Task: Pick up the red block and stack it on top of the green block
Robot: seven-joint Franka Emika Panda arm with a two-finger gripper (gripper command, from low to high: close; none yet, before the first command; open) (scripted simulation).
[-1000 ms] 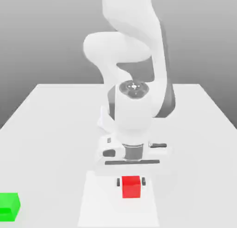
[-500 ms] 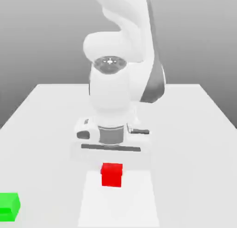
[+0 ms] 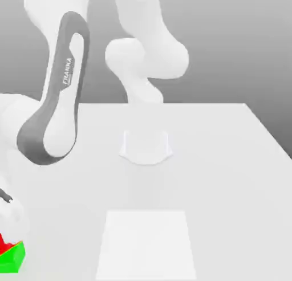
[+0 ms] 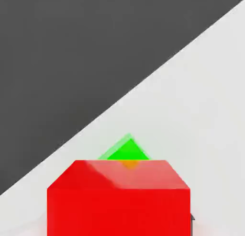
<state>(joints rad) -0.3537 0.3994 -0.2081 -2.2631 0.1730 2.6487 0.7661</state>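
I read one piece of writing: "FRANKA" printed in white along the dark grey side panel of the arm (image 3: 54, 97). I find no other label on anything.

Counting: I see one arm, one red block (image 4: 119, 199), one green block (image 3: 15, 259), one tabletop (image 3: 228, 177), and one paler rectangular patch (image 3: 146, 243) on the tabletop near its front edge, about midway along it.

In the exterior view the arm reaches down toward the tabletop's front corner on the exterior view's left. The hand (image 3: 8, 217) sits low over that corner, cut off by the frame edge, and its fingers are pinching the red block.

The green block rests at that front corner. The red block (image 3: 4, 244) shows there as a sliver directly above the green one and touching it in the picture; whether it truly rests on it I cannot tell.

From the hand view the red block looms close below the camera, and a corner of the green block (image 4: 128, 150) peeks out just beyond its far upper edge, beside the tabletop's edge (image 4: 210, 86) running diagonally against the dark surroundings.
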